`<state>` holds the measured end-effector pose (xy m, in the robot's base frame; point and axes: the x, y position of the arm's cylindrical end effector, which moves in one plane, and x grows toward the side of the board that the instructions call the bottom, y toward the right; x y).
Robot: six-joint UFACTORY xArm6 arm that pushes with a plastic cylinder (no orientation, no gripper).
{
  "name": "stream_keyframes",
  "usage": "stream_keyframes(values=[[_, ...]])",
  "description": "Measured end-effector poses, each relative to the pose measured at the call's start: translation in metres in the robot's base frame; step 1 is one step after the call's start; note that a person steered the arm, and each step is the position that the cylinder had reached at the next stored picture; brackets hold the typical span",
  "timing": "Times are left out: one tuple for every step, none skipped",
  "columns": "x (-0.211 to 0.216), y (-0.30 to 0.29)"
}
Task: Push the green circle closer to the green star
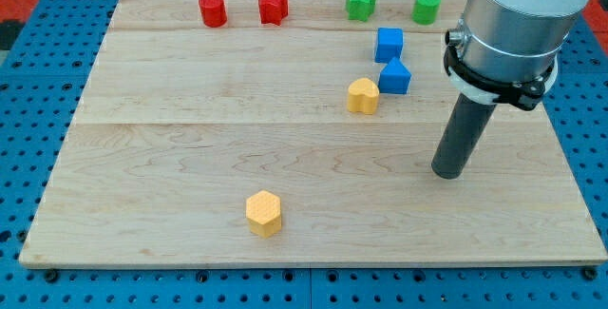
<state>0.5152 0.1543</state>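
Since no hand is fitted and only a rod tip [448, 174] is lowered onto the surface [190, 157], well below the green circle [426, 8], the circle is left near the green star [360, 2], untouched.

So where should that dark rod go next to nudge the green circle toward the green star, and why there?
Probably up toward the view's top right, to get behind the green circle. My tip sits well below the circle, touching no block. The green star lies to the circle's left with a gap between them, so a push has to start from the circle's right side and run leftward.
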Motion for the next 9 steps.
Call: stream_keyframes(values=[[-0.008, 0.004], [-0.068, 0.006], [-0.125, 0.035], [-0.187, 0.049], [-0.231, 0.063], [-0.245, 0.07], [-0.249, 0.07], [-0.263, 0.067], [-0.266, 0.035]])
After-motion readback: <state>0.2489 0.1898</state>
